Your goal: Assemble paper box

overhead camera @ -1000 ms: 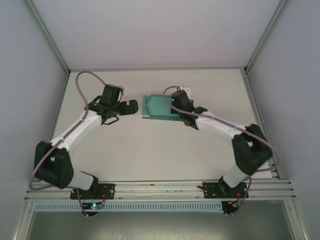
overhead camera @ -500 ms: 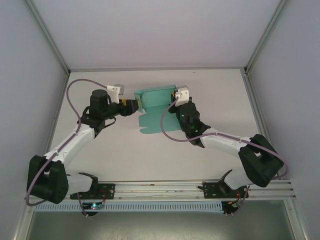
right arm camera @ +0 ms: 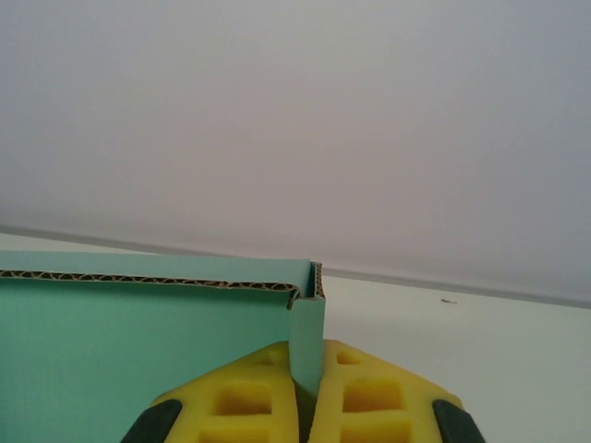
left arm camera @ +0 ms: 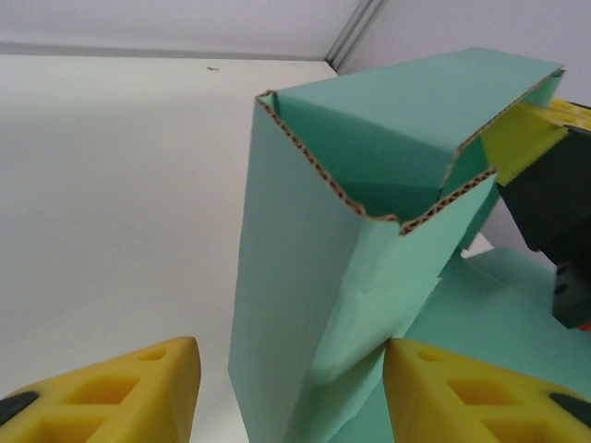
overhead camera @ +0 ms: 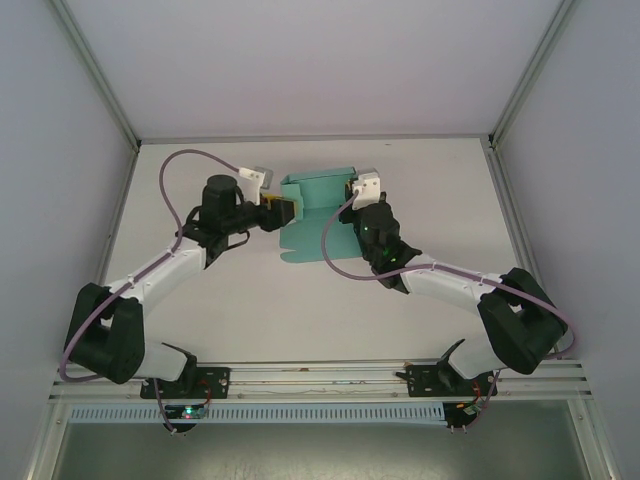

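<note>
The paper box [overhead camera: 312,238] is teal-green corrugated card at the table's far middle, with its base flat and its back wall folded upright. My right gripper [overhead camera: 354,198] is shut on the right end of that wall; in the right wrist view the yellow pads [right arm camera: 247,392] pinch a folded corner of the paper box [right arm camera: 138,341]. My left gripper [overhead camera: 286,212] is at the box's left end. In the left wrist view the left gripper [left arm camera: 291,360] straddles an upright folded flap of the paper box [left arm camera: 314,268]. Its right finger touches the card and its left finger [left arm camera: 138,388] stands apart.
The white table [overhead camera: 300,300] spreads in front of the box between the two arms. Grey enclosure walls and metal frame posts [overhead camera: 100,80] close in the sides and back. An aluminium rail [overhead camera: 320,372] runs along the near edge by the arm bases.
My left gripper has swung right up to the box's left end and its jaws have narrowed round the flap. The box went from lying flat to having its back wall raised.
</note>
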Controlling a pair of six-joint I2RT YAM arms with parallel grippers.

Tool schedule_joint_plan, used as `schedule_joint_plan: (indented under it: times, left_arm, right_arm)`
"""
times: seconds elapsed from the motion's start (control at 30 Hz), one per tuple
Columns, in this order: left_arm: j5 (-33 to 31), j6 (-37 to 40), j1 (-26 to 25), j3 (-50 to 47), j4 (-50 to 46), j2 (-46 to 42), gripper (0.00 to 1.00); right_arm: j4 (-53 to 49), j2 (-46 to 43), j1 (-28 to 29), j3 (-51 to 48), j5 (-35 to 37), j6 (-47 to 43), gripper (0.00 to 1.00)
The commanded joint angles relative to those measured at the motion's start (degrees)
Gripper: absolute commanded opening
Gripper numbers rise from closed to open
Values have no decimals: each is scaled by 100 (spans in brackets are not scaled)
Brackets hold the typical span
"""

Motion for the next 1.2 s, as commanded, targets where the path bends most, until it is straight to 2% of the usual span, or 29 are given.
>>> schedule_joint_plan:
  times: [0.0,0.1,0.13,0.2,0.23,0.33,0.37,0.5,0.57,0.67,0.73,0.8,0.87,0.93,1.0,1.07,1.1,1.17]
  left_arm:
    - [-1365,480,-385,409,-520,178,52]
    - [-2376,652,-672,780,-991,442,52]
    - [-2582,649,-706,895,-1094,550,49]
    - [-2927,517,-717,1126,-1319,786,32]
    - [-3017,494,-719,1228,-1430,893,28]
    - [-3146,501,-763,1424,-1639,1073,21]
    - [-3438,485,-823,1462,-1664,1103,18]
    - [-4727,277,-1045,1845,-2090,1309,17]
    - [-5073,230,-1108,2017,-2307,1422,16]
    - [-5754,-63,-1154,2244,-2627,1572,0]
    - [-5960,-104,-1162,2310,-2744,1652,0]
    - [-6479,-359,-1214,2417,-3008,1730,0]
    - [-6478,-370,-1218,2447,-3056,1759,0]
    - [-5831,-99,-1218,2377,-2858,1708,0]
    - [-5064,209,-1220,2186,-2555,1562,18]
    - [-4520,336,-1205,1994,-2358,1358,31]
    - [-4320,388,-1186,1922,-2314,1260,36]
    - [-4218,287,-1165,1825,-2311,1067,39]
  right_arm:
    - [76,60,231,314,309,210,0]
    - [84,159,375,411,554,60,0]
    - [84,170,397,436,526,48,0]
    - [120,179,433,448,484,57,0]
    - [107,177,433,462,464,50,0]
    - [-77,201,442,550,593,19,0]
    - [-79,214,449,549,636,-4,0]
    - [-84,274,499,587,888,-94,0]
    - [-127,373,554,665,1199,-249,0]
    - [-133,467,606,712,1604,-364,0]
    - [-100,489,609,701,1716,-397,0]
    - [-70,499,609,701,1775,-418,0]
    - [-90,540,600,725,1810,-419,0]
    - [-170,580,564,773,1741,-396,0]
    - [-226,563,508,756,1602,-286,0]
    - [-351,478,430,724,1385,-117,0]
    - [-357,429,387,679,1256,-40,0]
    - [-409,331,304,612,1024,111,0]
